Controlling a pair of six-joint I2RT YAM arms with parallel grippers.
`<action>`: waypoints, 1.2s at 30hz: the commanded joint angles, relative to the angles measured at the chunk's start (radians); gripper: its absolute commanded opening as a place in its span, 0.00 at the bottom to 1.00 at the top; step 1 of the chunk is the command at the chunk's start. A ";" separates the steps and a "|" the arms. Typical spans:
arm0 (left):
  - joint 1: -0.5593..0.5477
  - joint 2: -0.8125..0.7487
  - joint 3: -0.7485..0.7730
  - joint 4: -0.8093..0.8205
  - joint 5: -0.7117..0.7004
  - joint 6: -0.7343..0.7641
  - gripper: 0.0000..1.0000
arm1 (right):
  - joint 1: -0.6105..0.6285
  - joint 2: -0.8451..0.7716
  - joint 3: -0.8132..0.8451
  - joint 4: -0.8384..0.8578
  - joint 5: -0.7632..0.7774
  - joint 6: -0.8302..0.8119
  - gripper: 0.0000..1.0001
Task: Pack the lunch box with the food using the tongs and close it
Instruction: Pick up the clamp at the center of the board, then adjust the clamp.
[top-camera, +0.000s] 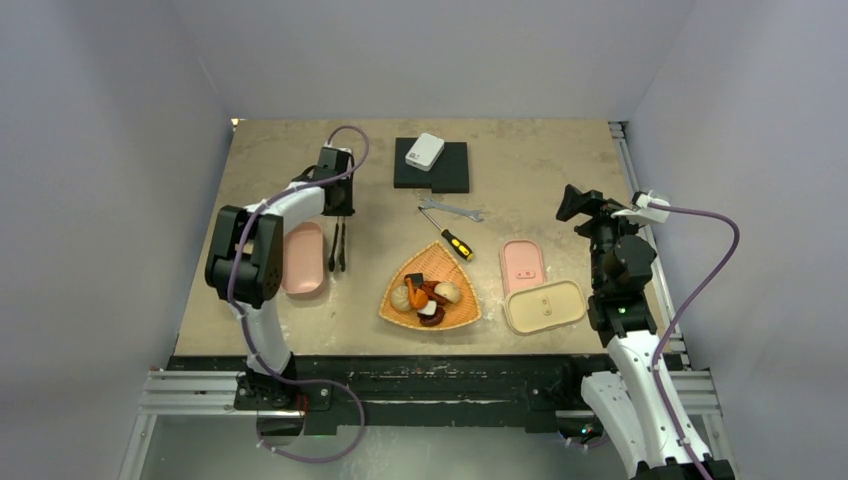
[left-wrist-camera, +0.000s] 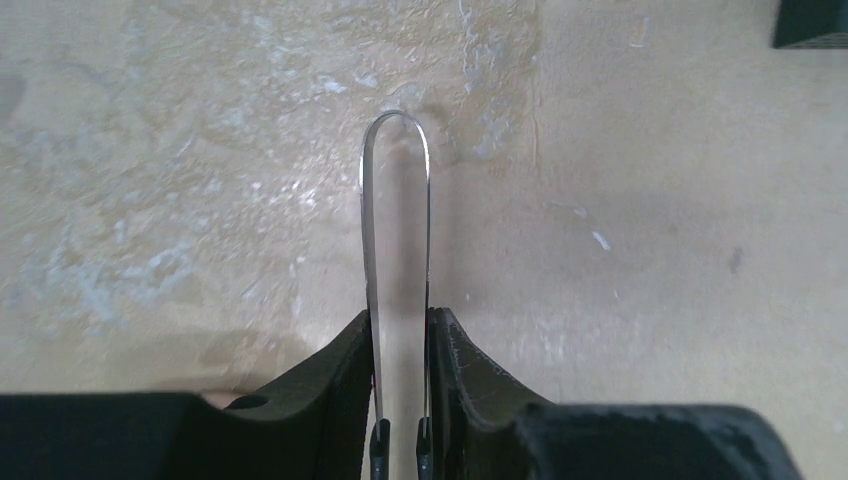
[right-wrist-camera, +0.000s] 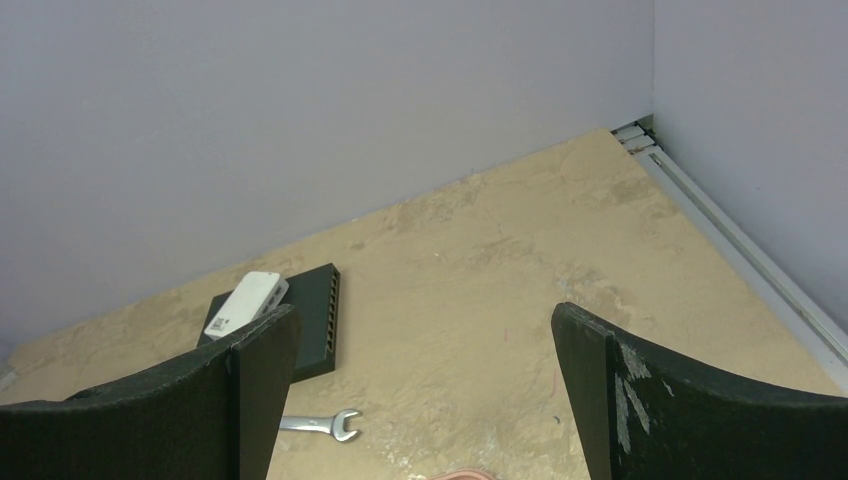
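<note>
The slim dark metal tongs (left-wrist-camera: 364, 230) are clamped across both thin arms by the left claw (left-wrist-camera: 398, 325); they could slip or twist when lifted. The right claw (right-wrist-camera: 425, 340) stands open.

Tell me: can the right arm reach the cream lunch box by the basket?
Likely yes: the cream lunch box lies close beside the right arm, nothing between them, jaws wide open.

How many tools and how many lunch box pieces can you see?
Tongs: 1
Wrench: 1
Screwdriver: 1
Pink lunch box pieces: 2
Cream lunch box piece: 1
Total: 6
</note>
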 joint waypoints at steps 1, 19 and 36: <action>0.002 -0.197 -0.070 0.134 -0.005 -0.009 0.22 | 0.000 0.004 0.008 0.021 0.014 -0.008 0.99; -0.061 -0.696 -0.323 0.379 0.074 -0.021 0.23 | 0.000 0.012 0.002 0.032 0.036 -0.011 0.99; -0.311 -1.032 -0.577 0.747 0.199 -0.146 0.23 | 0.001 0.025 0.011 0.109 -0.212 -0.084 0.99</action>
